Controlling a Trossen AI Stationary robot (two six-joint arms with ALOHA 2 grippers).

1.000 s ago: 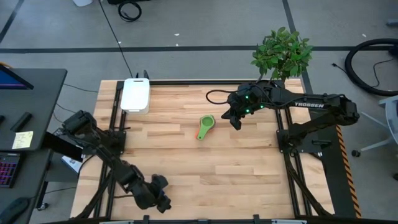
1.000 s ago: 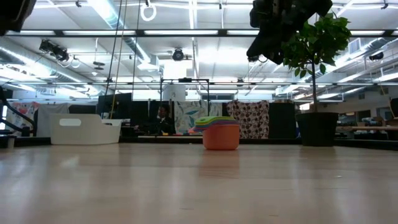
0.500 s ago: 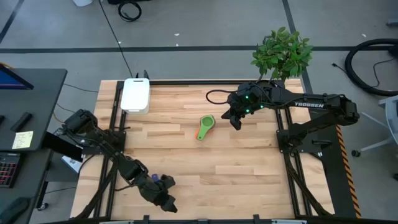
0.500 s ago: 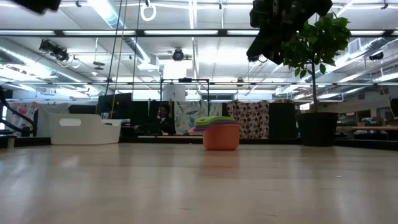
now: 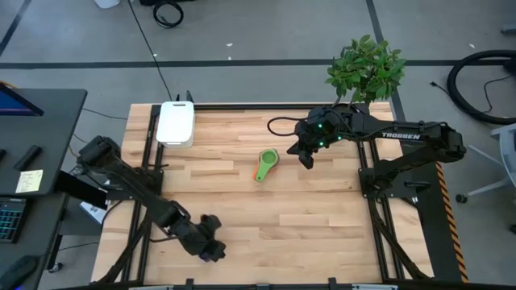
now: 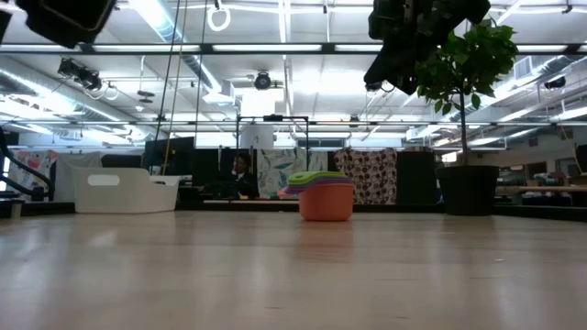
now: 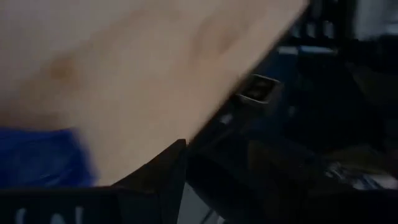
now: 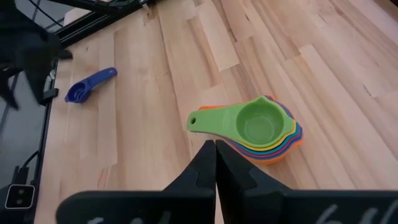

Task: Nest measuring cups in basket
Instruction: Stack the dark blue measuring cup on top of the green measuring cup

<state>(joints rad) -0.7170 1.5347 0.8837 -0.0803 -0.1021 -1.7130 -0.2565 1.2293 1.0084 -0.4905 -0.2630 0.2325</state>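
High view: stack of measuring cups (image 5: 267, 164) sitting near desk (image 5: 322, 225) centre, green cup on top, orange handle trailing toward 7 o'clock. White basket (image 5: 176, 123) resting at the desk's 11 o'clock corner, well apart from the stack. Right gripper (image 5: 305, 151) hanging just beside the stack at its 3 o'clock, raised off the wood. Left gripper (image 5: 211, 248) working low near the 7 o'clock edge; finger state not readable here.

Low view: nested stack (image 6: 323, 194) standing upright on the wood, orange bowl at the base, coloured rims layered above. Basket (image 6: 126, 192) showing as a smooth white tub with rounded corners. Right gripper (image 6: 396, 50) hovering higher than the stack, off to its right.

Left wrist view: blurred; blue patch (image 7: 43, 165) lying against pale wood by this arm's own dark fingers. Cannot tell whether spread or pinching.

Right wrist view: right gripper's fingers (image 8: 202, 171) pressed together, holding nothing. Green cup (image 8: 249, 122) glossy plastic, round bowl, flat handle with a hole. Dark blue cup (image 8: 91, 86) lying alone on the planks near the left arm, well apart from the stack.

Judgement: nesting appearing nearly done with one cup outstanding; step in hand probably fetching the dark blue cup. Next move likely calling for pinching its thin flat handle, carrying it to the stack, then shifting all into the basket.
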